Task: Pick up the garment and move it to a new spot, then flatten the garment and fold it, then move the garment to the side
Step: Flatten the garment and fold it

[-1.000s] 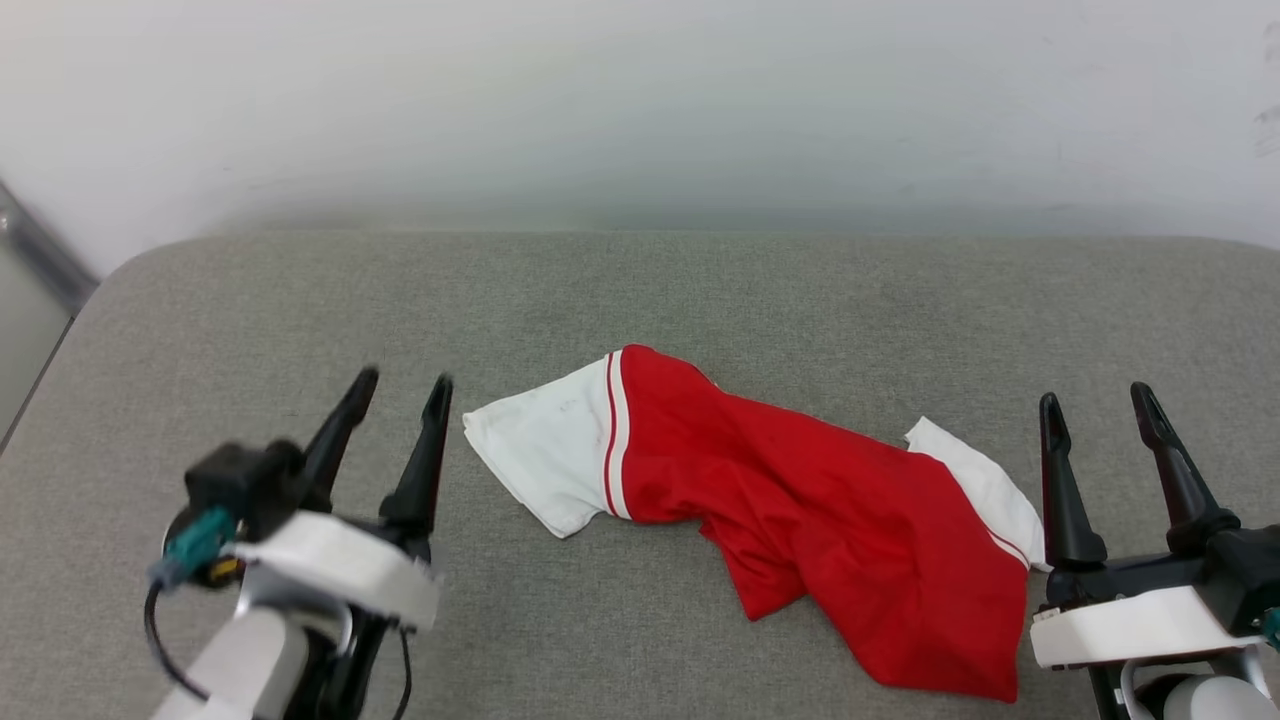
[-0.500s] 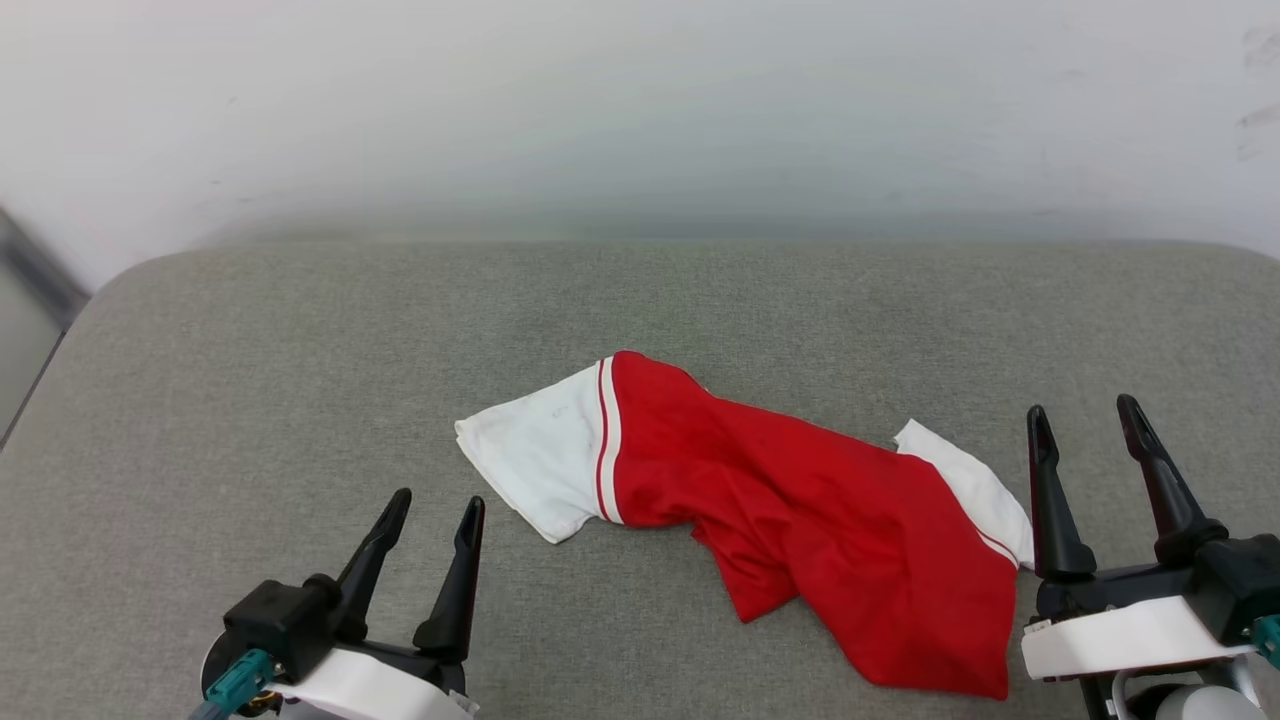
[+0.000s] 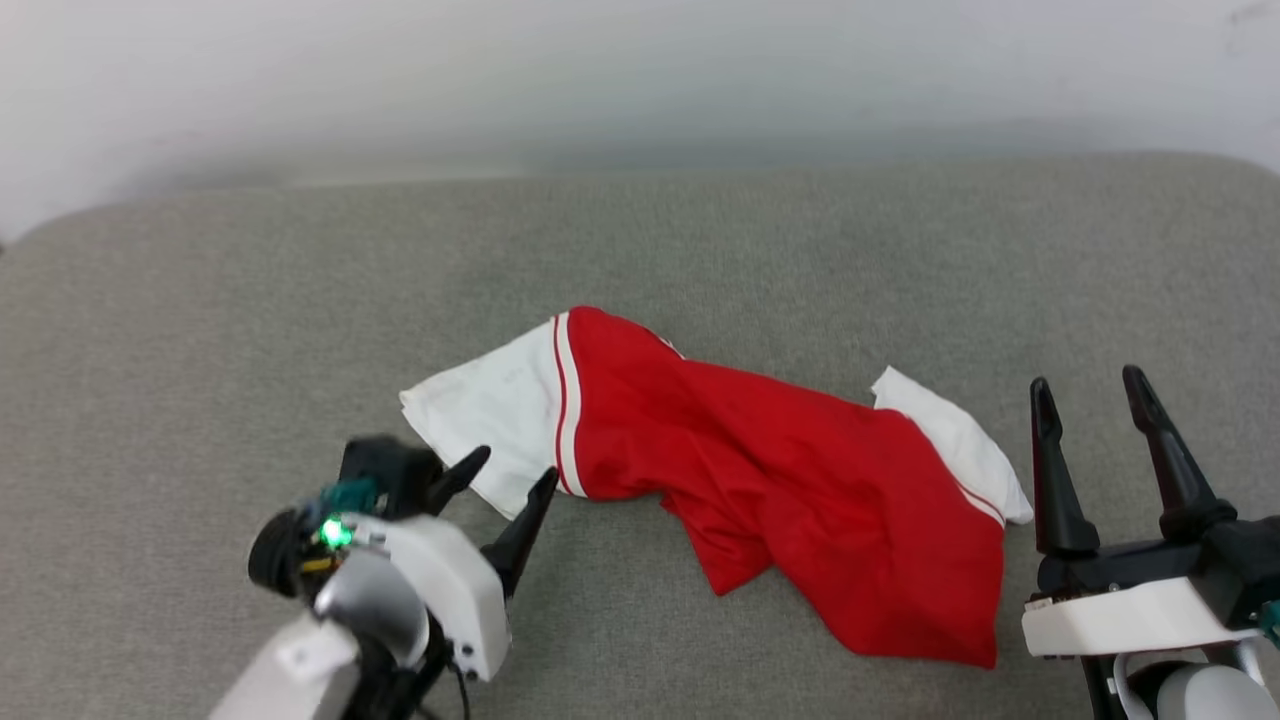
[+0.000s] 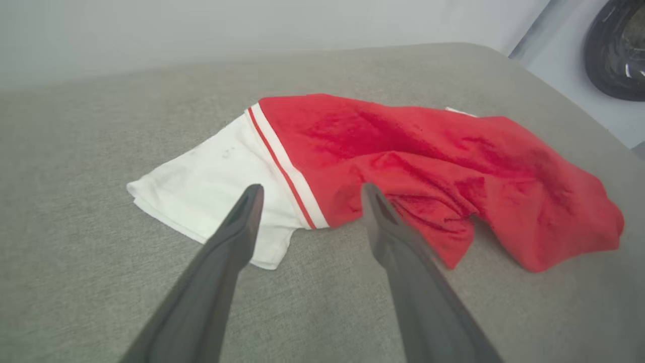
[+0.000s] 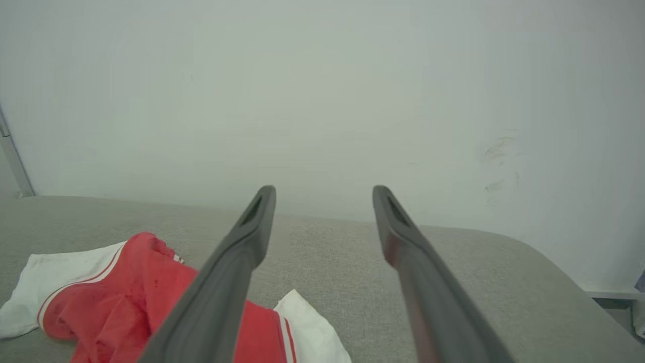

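Our left gripper (image 3: 515, 470) is open, tips at one white sleeve of the shirt (image 3: 780, 480); right gripper (image 3: 1088, 385) open too, near the other sleeve. We see the shirt crumpled mid-cushion (image 3: 200, 330), red w/ striped trim. Left wrist cam adds a dark round thing (image 4: 617, 50) past the cushion's edge.

In the right wrist view the garment (image 5: 116, 287) runs off the bottom edge, partly hidden behind the right gripper (image 5: 323, 190) finger (image 5: 221, 292). A dark round thing (image 4: 617, 50) is cropped at the left wrist view's corner — unidentifiable. Behind the left gripper (image 3: 517, 465), the pale forearm (image 3: 300, 655) is blurred — cut by the head view's bottom edge.
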Tool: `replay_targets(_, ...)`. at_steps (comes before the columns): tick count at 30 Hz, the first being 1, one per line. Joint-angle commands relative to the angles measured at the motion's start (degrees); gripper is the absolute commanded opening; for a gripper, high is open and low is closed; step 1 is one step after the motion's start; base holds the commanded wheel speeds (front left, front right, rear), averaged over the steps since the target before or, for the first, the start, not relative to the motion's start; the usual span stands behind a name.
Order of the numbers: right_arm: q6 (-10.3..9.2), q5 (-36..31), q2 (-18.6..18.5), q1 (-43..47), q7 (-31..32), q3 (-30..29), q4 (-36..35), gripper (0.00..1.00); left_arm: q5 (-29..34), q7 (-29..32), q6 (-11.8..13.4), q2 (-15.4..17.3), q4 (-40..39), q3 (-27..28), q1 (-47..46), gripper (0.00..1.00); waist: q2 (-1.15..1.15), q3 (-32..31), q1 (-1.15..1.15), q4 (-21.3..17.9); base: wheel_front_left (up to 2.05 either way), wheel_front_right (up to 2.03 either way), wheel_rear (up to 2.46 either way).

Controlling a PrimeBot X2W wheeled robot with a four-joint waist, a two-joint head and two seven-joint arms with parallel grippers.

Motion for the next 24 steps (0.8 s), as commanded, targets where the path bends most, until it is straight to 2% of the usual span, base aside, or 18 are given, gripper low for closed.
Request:
replay_targets(1,-0.02,-0.2,0.1,-1.5,-0.1,0.2,-0.4,1.0,-0.3,5.6,0.2,1.1,0.7,-0.6,-3.5,1.0,0.0,3.0,0.0,-1.1,0.0,0.0,0.0)
replay_targets(6,-0.02,-0.1,0.1,-2.7,-0.1,0.6,-0.9,1.0,-2.7,19.5,-0.2,2.5,4.9,-2.1,-10.4,1.0,0.0,6.7,0.0,-2.4,0.0,0.0,0.0)
replay_targets(9,-0.03,0.1,0.1,-3.4,-0.1,0.9,-1.1,1.0,-3.3,24.4,-0.1,2.6,6.9,-2.8,-13.6,1.0,0.0,8.5,0.0,-3.1,0.0,0.0,0.0)
replay_targets(17,-0.03,0.4,0.1,-4.5,-0.1,1.0,-1.4,1.0,-1.4,29.3,-0.3,3.7,11.5,-5.3,-17.3,1.0,0.0,11.8,0.0,-4.2,0.0,0.0,0.0)
replay_targets(23,-0.03,0.6,0.1,-4.8,-0.1,0.7,-1.3,1.0,-2.6,33.5,-1.1,2.8,14.6,-7.8,-15.4,1.0,0.0,12.5,0.0,-4.0,0.0,0.0,0.0)
replay_targets(24,-0.02,0.6,0.1,-4.8,-0.1,0.7,-1.2,1.0,-2.8,34.1,-1.3,2.7,14.5,-8.3,-14.9,0.5,0.0,12.5,0.0,-3.9,0.0,0.0,0.0)
